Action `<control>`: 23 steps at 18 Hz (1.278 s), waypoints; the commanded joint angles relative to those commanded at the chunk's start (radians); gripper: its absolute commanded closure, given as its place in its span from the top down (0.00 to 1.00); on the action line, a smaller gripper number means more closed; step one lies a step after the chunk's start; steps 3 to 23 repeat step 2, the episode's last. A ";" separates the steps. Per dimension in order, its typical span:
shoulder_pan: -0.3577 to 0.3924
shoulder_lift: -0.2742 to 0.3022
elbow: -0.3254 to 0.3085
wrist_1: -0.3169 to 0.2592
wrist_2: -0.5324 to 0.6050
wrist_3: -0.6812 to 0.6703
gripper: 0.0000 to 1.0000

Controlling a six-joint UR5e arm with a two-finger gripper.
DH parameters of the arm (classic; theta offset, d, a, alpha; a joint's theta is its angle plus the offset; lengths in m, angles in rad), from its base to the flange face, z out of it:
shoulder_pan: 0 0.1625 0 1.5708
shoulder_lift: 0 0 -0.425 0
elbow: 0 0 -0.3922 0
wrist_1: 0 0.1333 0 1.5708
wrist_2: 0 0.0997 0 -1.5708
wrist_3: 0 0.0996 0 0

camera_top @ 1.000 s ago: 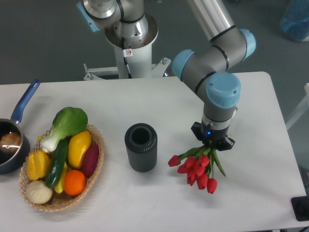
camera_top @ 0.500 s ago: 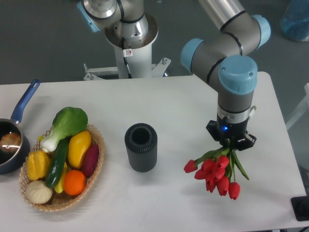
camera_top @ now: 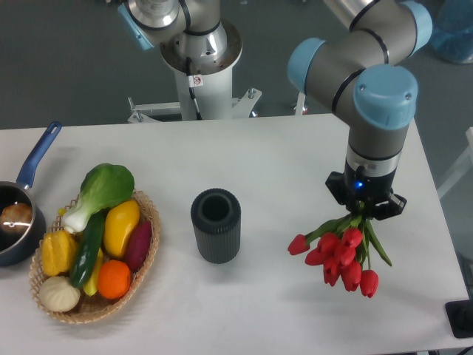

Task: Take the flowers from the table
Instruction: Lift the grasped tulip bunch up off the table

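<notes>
Nearest the front edge at my left sits a woven basket [camera_top: 90, 309], shallow and oval, packed full: a pale dumpling-like bun [camera_top: 59, 293], an orange [camera_top: 113, 279], a yellow pepper [camera_top: 58, 251], a dark cucumber [camera_top: 89, 248], a purple sweet potato [camera_top: 138, 245], a glossy yellow fruit [camera_top: 120, 225], and a leafy green-and-white vegetable [camera_top: 101, 192] lying across the top.

At the front right hang the flowers [camera_top: 341, 251], red closed heads pointing down and toward the front, green stems rising into my gripper [camera_top: 365, 213]. The heads look lifted off the table [camera_top: 259, 155], though I cannot tell the gap for sure. My fingers show below the wrist housing; the stems run up between them, so I am clamped on the bunch near its stem end.

Mid-table stands a dark ribbed cylinder [camera_top: 216, 225], upright, mouth open, its inside too dark to read. White smooth tabletop lies bare between it and the flowers. The right table edge is near my wrist.

At the far left edge a blue-handled pot [camera_top: 21, 214] holds something brownish. Behind, the arm's base column [camera_top: 196, 55] stands at the rear edge.
</notes>
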 joint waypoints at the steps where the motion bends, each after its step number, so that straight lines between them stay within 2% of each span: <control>1: 0.000 0.000 0.000 0.000 -0.002 0.000 0.06; 23: 0.000 0.000 0.000 0.000 -0.005 0.000 0.06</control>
